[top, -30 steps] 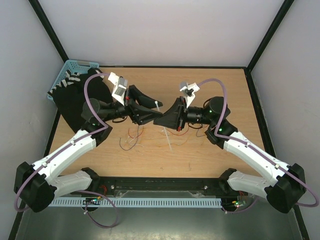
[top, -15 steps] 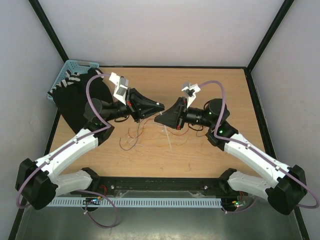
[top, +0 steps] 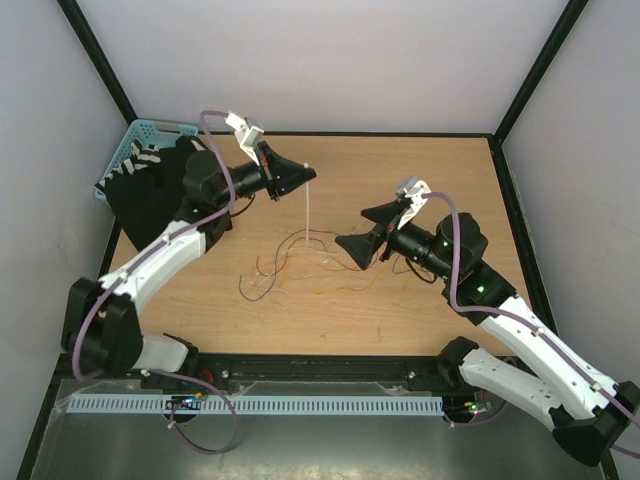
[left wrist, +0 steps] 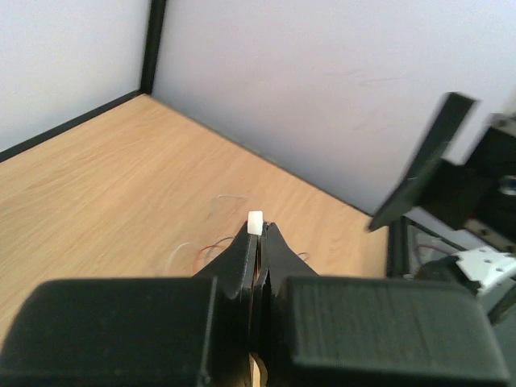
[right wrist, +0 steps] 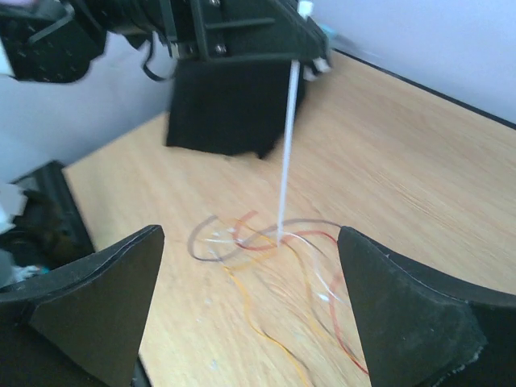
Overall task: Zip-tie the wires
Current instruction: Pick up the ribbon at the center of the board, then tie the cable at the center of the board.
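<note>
The zip tie [top: 306, 207] hangs straight down from my left gripper [top: 306, 174], which is shut on its upper end, high above the table. Its lower tip hangs in the air above the wires [top: 300, 256], a loose tangle of thin red, orange, brown and whitish strands on the wood. In the left wrist view the white head of the zip tie [left wrist: 256, 222] pokes out between the closed fingers of the left gripper [left wrist: 262, 231]. My right gripper [top: 366, 230] stands wide open to the right of the wires, holding nothing. The right wrist view shows the zip tie [right wrist: 286, 153] and the wires [right wrist: 266, 242] ahead of the right gripper [right wrist: 258, 310].
A black cloth [top: 150, 205] lies at the back left, next to a blue basket [top: 135, 150] in the corner. Black frame rails edge the table. The left arm reaches over the cloth.
The zip tie went from the right gripper to the left. The left gripper shut on it and carried it back; the right gripper opened and drew away to the right.
</note>
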`<move>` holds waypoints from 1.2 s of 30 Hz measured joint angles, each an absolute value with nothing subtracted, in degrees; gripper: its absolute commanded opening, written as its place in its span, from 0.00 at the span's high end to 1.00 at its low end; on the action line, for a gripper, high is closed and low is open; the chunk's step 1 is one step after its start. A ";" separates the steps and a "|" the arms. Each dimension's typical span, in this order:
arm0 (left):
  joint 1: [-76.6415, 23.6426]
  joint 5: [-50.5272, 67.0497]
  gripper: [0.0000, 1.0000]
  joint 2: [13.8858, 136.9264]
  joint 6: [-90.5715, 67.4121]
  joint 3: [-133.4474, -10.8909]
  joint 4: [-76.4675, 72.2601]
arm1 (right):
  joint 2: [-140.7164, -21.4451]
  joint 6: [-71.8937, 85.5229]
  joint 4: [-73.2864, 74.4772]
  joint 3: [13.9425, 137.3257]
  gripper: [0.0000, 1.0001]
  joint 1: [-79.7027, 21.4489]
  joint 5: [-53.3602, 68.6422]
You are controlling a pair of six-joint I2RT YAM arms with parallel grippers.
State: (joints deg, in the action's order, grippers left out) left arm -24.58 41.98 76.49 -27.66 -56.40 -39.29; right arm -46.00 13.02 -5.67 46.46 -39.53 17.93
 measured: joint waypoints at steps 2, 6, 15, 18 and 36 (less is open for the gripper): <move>-22.33 42.35 1.00 80.34 -26.57 -58.04 -39.05 | -44.66 10.81 -2.31 46.41 0.01 -39.53 13.69; -19.64 44.23 1.00 89.45 -24.34 -63.11 -38.92 | -42.39 8.62 2.63 44.36 0.01 -39.51 7.55; -19.27 47.72 1.00 109.89 -21.61 -82.91 -39.68 | -39.00 11.35 8.49 34.09 0.01 -39.53 5.89; -19.31 47.79 1.00 115.66 -20.84 -88.49 -40.42 | -40.71 13.93 10.63 30.92 0.01 -39.53 5.98; -19.31 46.33 1.00 128.88 -20.75 -90.19 -44.47 | -46.59 22.15 8.01 18.61 0.00 -39.90 12.71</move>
